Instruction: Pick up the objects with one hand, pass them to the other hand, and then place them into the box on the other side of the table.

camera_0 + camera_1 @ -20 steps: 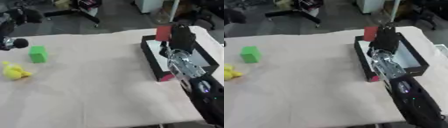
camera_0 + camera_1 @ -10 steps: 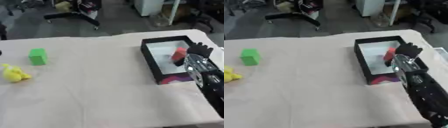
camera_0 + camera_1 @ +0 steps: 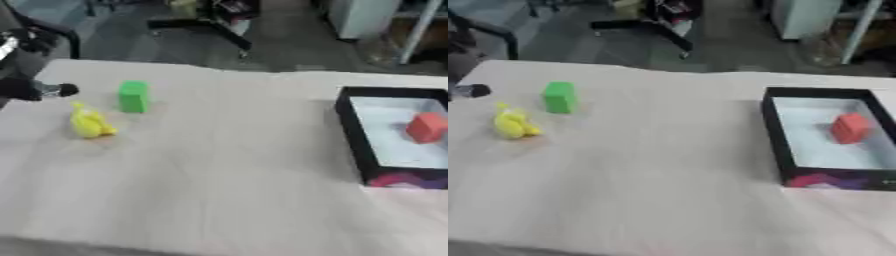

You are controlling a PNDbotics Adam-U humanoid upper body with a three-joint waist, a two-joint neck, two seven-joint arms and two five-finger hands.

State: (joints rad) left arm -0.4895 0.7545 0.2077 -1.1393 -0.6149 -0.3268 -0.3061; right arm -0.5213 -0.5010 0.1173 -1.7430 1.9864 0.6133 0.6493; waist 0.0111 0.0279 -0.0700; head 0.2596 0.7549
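my left hand (image 3: 31,75): grip unclear | yellow object (image 3: 90,121) and green block (image 3: 134,96) just beside | red block (image 3: 428,127) in box (image 3: 352,130), far across

Both views were softened throughout by blur. Even, diffuse light was cast from overhead; faint shadows were thrown, and the background floor was dimmer.

Left hand (image 3: 26,87) at left edge, pose unclear.
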